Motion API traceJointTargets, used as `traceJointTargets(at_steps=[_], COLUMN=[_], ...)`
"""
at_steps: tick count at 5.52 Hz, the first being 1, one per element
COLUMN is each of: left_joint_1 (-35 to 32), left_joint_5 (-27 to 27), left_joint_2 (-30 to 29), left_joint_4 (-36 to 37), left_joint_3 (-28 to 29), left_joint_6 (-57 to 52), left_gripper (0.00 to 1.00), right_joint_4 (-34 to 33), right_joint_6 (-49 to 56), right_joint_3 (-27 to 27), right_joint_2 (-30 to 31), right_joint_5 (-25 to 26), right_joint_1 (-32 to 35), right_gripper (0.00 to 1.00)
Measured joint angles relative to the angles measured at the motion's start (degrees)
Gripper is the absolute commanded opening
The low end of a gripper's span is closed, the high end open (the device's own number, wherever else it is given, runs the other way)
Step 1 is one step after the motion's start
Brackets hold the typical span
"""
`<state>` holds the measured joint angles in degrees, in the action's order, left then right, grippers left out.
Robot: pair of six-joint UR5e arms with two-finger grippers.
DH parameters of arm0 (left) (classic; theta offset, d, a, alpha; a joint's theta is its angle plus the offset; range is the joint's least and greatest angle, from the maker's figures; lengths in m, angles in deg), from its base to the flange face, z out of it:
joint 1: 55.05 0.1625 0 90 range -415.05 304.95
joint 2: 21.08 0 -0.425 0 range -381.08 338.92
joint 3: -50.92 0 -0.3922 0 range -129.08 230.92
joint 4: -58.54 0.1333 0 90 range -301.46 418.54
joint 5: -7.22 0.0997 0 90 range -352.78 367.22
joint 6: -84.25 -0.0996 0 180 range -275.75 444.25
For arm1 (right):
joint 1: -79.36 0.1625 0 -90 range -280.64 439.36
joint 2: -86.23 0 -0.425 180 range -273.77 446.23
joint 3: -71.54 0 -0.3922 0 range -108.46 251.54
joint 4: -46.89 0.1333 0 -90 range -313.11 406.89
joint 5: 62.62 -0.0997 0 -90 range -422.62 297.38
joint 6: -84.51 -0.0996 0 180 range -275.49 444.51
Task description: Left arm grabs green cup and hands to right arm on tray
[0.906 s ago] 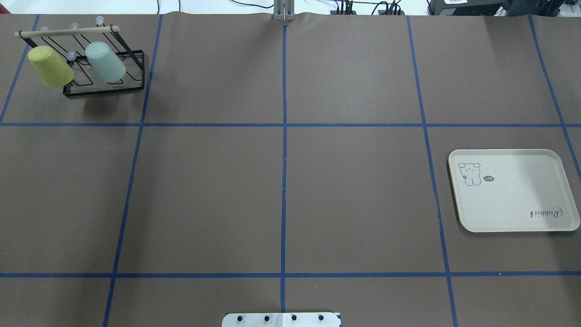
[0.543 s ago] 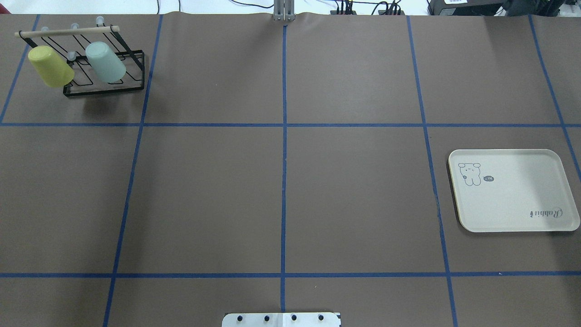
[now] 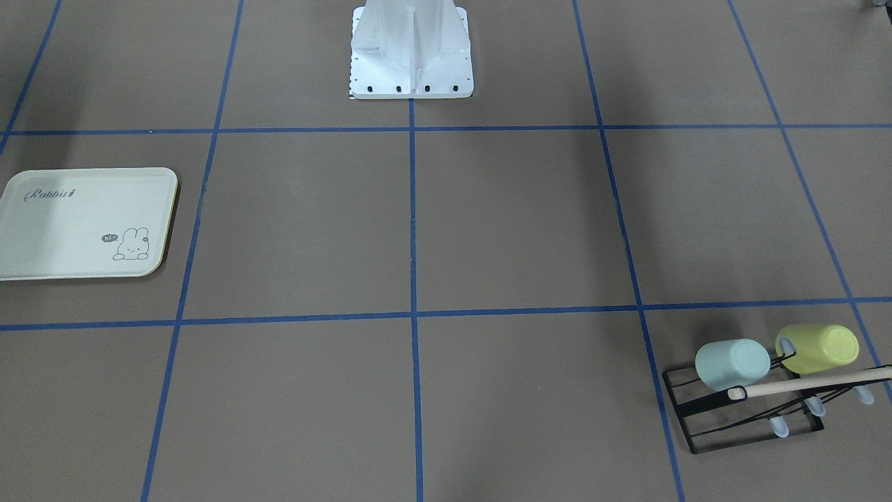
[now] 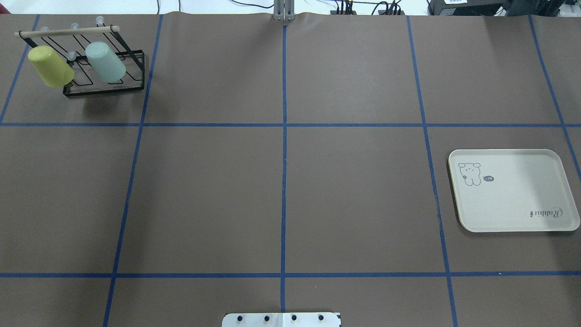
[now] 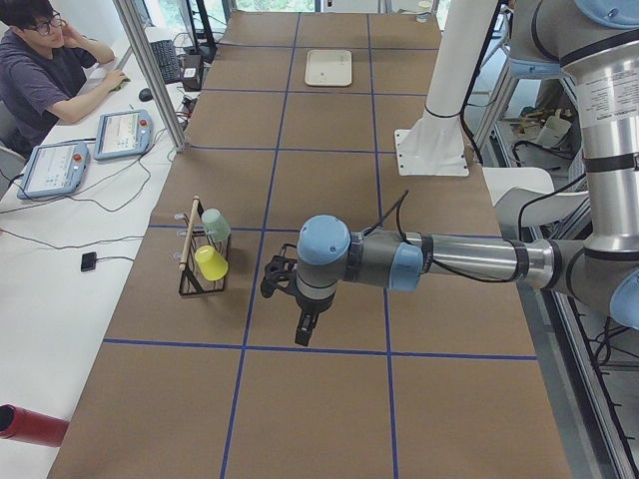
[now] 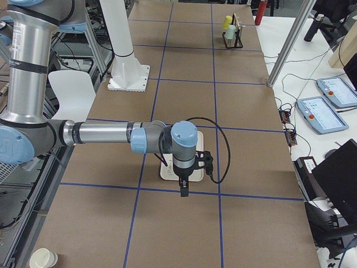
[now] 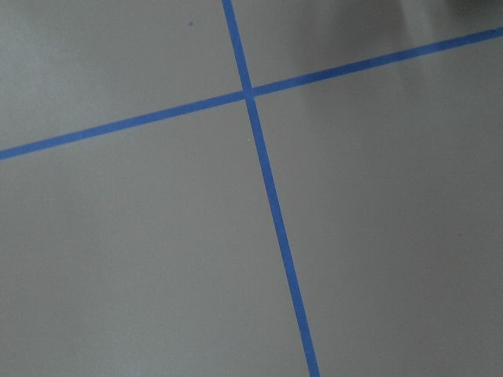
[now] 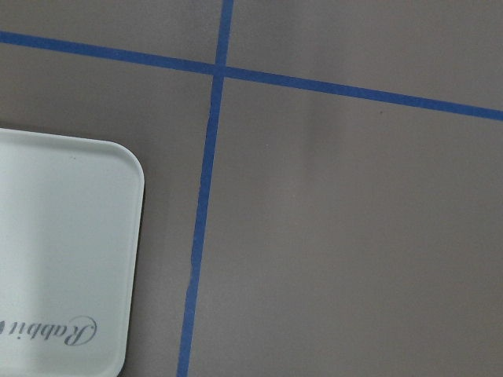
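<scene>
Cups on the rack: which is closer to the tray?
The pale mint-green cup. The yellow-green cup is at the far end of the rack from the tray.

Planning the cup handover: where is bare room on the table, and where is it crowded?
Bare: the tray itself, and the taped squares between it and the rack. Crowded: only the rack's corner, where the green cup and the yellow cup sit side by side.

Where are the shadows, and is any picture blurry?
Overhead view: a soft shadow on the table by the rack. Front-facing view: faint wide shadows near the top. Left wrist view: sharp tape lines, dark top-right corner. None looks blurry.
</scene>
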<state>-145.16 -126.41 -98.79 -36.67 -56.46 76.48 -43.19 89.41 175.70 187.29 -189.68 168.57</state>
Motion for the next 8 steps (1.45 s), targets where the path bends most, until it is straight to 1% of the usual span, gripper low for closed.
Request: traceJointTargets(at_steps=[2,4,6,8], left_joint_1=[0.13,2.21,7.43,13.33], left_joint_5=[-0.05,-0.03,0.10,0.48], left_joint_2=[-6.10,-11.75,-18.73,-26.16], left_joint_4=[0.08,0.07,0.01,-0.10], left_joint_3=[0.32,1.52,3.90,6.72], left_joint_6=[0.21,0.56,6.67,17.06], left_gripper=[1.00,1.00,1.00,1.00], right_joint_4=[2.64,3.03,3.06,3.00], right_joint_6=[-0.18,-0.23,-0.23,-0.23], right_joint_3=[0.04,-0.07,-0.10,-0.20], right_joint_2=[-0.07,-0.08,-0.05,-0.06], right_joint_5=[-2.04,-3.82,-4.24,-4.33], right_joint_1=[-0.20,-0.26,-0.30,-0.42], right_gripper=[1.00,1.00,1.00,1.00])
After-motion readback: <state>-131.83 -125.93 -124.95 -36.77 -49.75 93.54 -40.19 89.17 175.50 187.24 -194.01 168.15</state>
